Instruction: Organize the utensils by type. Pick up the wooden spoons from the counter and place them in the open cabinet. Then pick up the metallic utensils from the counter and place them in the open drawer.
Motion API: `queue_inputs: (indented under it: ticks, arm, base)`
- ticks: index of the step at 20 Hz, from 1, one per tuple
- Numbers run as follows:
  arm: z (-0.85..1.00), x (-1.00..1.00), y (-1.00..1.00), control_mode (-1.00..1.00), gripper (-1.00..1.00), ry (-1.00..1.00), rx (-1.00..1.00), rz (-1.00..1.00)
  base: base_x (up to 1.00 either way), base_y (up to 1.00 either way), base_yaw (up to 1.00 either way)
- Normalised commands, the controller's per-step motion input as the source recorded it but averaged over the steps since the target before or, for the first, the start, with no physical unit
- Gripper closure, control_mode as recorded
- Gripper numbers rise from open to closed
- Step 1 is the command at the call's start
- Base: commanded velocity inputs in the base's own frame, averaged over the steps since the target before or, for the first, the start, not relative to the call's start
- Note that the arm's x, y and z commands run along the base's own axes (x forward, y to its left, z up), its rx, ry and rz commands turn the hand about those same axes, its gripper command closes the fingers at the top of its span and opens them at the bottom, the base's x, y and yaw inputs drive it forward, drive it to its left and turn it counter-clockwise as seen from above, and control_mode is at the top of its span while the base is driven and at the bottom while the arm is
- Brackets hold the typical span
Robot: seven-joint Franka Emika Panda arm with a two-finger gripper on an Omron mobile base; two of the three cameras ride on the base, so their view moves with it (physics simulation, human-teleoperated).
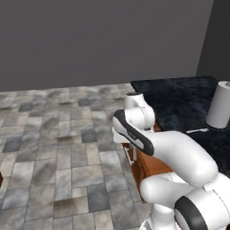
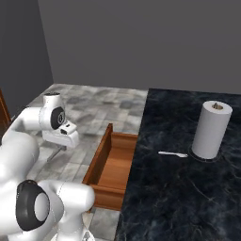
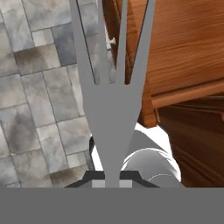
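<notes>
My gripper [image 2: 60, 146] is shut on a silver metal fork [image 3: 109, 105], whose tines run up the middle of the hand view from between my fingertips [image 3: 112, 179]. In the right base view the fork [image 2: 55, 154] hangs below the hand, over the tiled floor. It is just left of the open drawer [image 2: 113, 164], outside its front panel. The drawer [image 1: 150, 164] looks bare inside. A second fork [image 2: 173, 154] lies flat on the black counter [image 2: 188, 197], beside the paper towel roll. The wooden spoons and the open cabinet are out of view.
A white paper towel roll [image 2: 211, 129] stands upright on the counter [image 1: 179, 99] at the right, also seen as a roll [image 1: 222, 105] in the left base view. Grey tiled floor [image 1: 54, 148] spreads to the left of the drawer. A dark wall runs behind.
</notes>
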Motion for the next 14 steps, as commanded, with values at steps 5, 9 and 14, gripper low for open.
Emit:
queue_inputs:
  ticks: [5, 9, 14]
  arm:
    - [-0.16, 0.31, -0.58, -1.0, 1.0, 0.11, -0.01, 0.07]
    - [-0.24, 0.46, -0.53, -1.0, 1.0, 0.22, -0.02, 0.11]
    - [-0.32, 0.56, -0.37, -1.0, 1.0, 0.2, -0.06, 0.06]
  base:
    - [0.0, 0.0, 0.0]
    - [0.0, 0.0, 0.0]
    - [0.0, 0.0, 0.0]
